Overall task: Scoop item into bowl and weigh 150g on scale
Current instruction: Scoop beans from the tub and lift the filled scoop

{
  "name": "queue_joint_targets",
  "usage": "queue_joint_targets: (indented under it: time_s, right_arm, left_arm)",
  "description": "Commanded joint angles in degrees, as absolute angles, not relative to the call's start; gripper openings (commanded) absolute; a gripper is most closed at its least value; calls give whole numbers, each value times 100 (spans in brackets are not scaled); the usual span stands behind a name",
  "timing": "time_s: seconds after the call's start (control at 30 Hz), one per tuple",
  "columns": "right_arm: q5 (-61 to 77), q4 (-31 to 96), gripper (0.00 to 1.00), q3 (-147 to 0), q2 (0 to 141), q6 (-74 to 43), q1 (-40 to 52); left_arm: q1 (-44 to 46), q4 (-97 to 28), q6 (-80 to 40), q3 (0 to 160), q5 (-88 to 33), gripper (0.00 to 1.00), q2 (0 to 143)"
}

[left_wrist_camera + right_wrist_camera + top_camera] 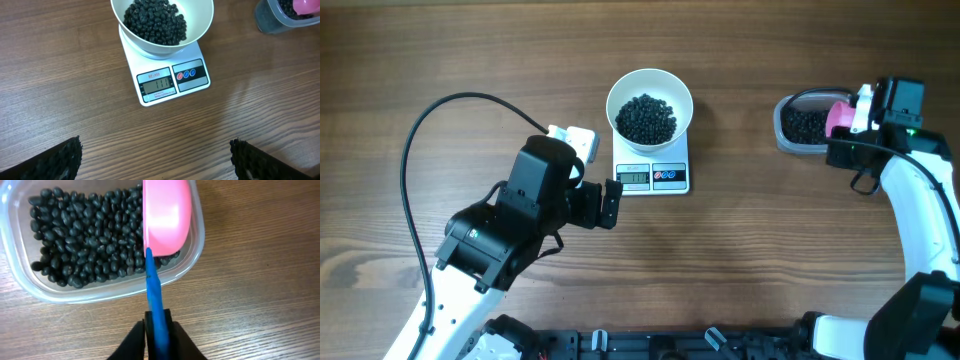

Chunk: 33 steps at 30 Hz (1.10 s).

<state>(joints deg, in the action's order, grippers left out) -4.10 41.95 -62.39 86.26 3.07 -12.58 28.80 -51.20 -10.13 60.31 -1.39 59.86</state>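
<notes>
The step in hand is another scoop. The right pincer (159,322) is clamped on the blue handle of the pink scoop (167,215), whose cup sits in the clear tub (30,287) among the black beans (85,245). The white bowl (150,47), partly filled, stands on the scale (157,85), which seems to read 111, short of target. The left pincer (157,160) hangs wide open over the bench (770,250). Next likely comes a small, level load carried across and tipped in gradually.
</notes>
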Motion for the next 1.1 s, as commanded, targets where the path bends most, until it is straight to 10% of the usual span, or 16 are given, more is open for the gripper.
queue_joint_targets:
  time_s: [0.0, 1.07]
  right_arm:
    - [-381, 4143, 16, -6259, 8396, 237, -1273]
    - [-602, 3736, 4, -6261, 8621, 2248, -1282]
  left_arm:
    - [2904, -5109, -926, 6031, -165, 100, 5970]
    - [2904, -5109, -926, 6031, -165, 100, 5970]
